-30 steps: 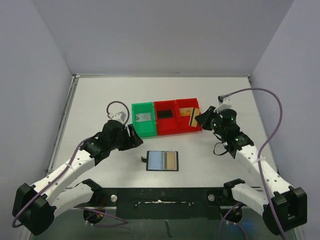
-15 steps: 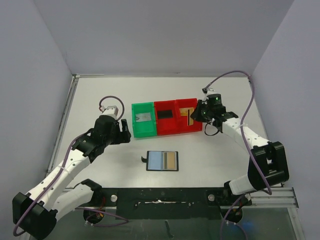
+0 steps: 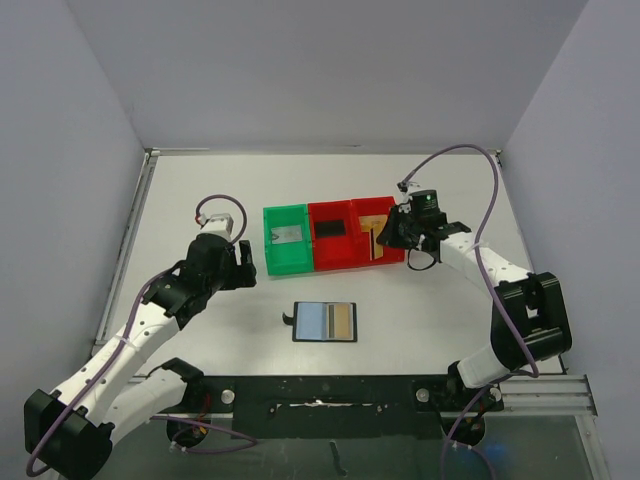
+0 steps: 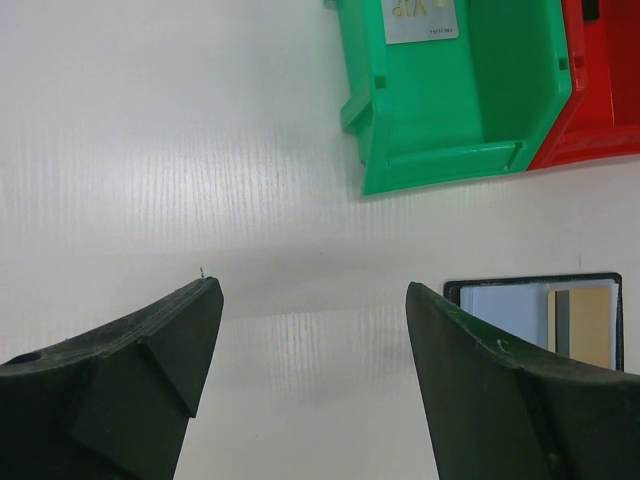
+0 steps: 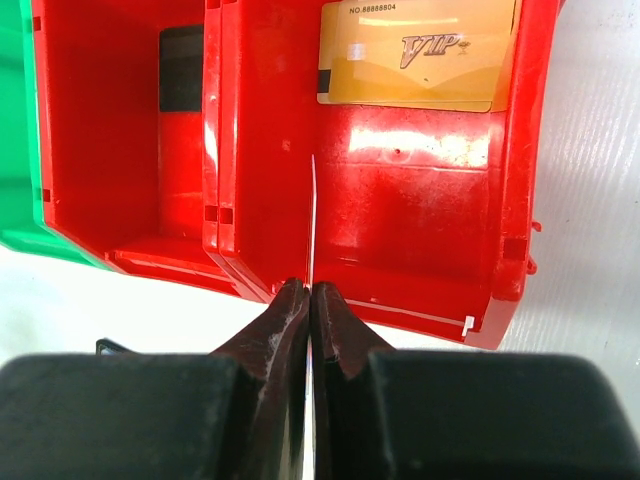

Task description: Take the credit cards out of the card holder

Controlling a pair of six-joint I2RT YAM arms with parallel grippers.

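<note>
Item 1, green bin (image 3: 287, 240): stands on the white bench (image 3: 190, 190), first of three bins in a touching row, and serves as reference for all entries. It contains one pale grey card (image 4: 420, 18), lying flat at its far end. Item 2, middle red bin (image 3: 332, 234): touching the right side of the green bin; contains one black card (image 5: 180, 82), flat on its floor. Item 3, right red bin (image 5: 430, 190): one place further right of the green bin; contains one gold card (image 5: 418, 55) marked VIP, flat at the far end. Item 4, card holder (image 3: 325, 321): black, laid open and flat on the bench, nearer the arm bases than the green bin and slightly to its right, apart from it. The inner face shows a bluish-grey panel and a tan panel; whether the tan panel is a card cannot be told. Item 5, left hand (image 4: 310, 300): fingers spread wide, grasping nothing, above bare bench to the left of the green bin. Item 6, right hand (image 5: 308, 290): clenched on a held card (image 5: 312, 220), thin and seen edge-on, upright over the near part of the right red bin, well right of the green bin. In the overhead view its face looks tan.
</note>
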